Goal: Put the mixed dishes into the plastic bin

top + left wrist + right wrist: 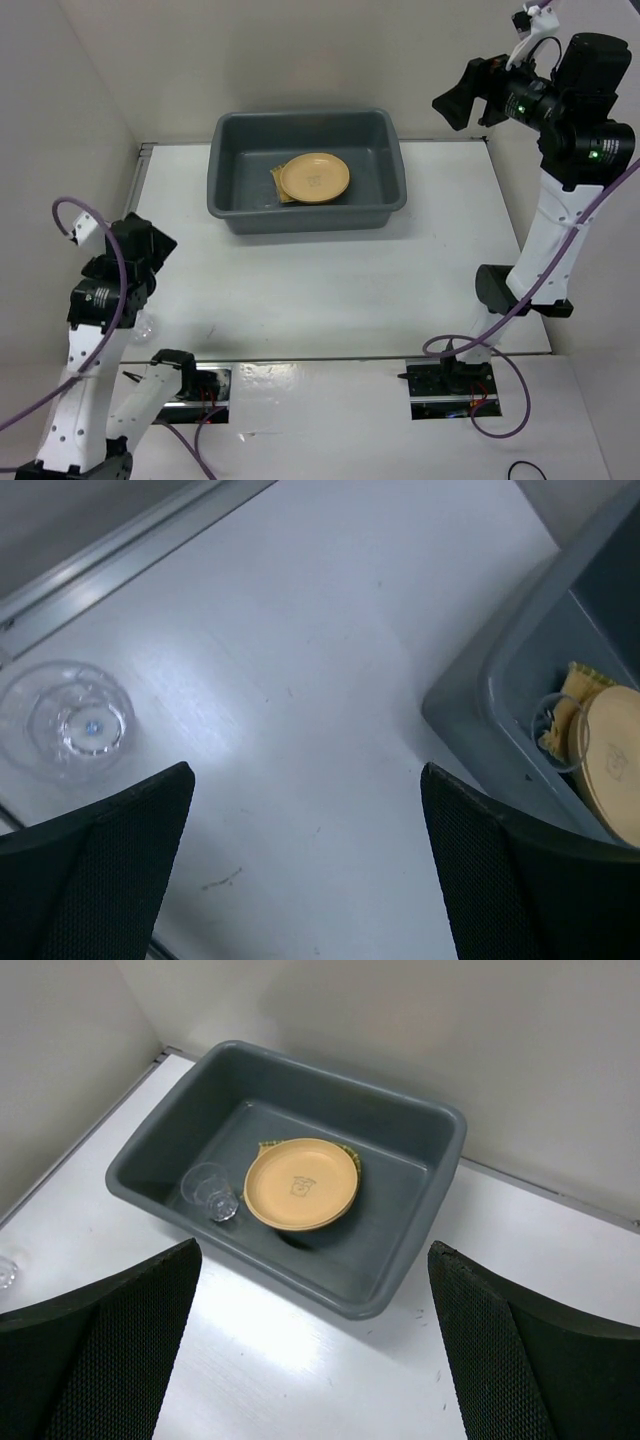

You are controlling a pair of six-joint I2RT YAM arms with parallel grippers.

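The dark grey plastic bin point(300, 215) stands at the back middle of the table. Inside it lie stacked pale-orange plates point(314, 177) on the yellow bamboo tray point(276, 181), with a clear cup point(212, 1192) beside them. In the right wrist view I see the bin point(420, 1250), plates point(300, 1182) and a tray edge point(352, 1154). Another clear cup point(75, 725) stands on the table at the left, close to my left arm point(140, 325). My left gripper point(305, 770) is open and empty above the table, behind that cup. My right gripper point(315, 1250) is open and empty, raised high at the back right point(462, 100).
White walls enclose the table at the back and both sides. A metal rail point(120, 550) runs along the table's left edge. The bin's near corner point(470, 695) shows at the right of the left wrist view, with plate point(610, 760) and tray point(572, 692) inside.
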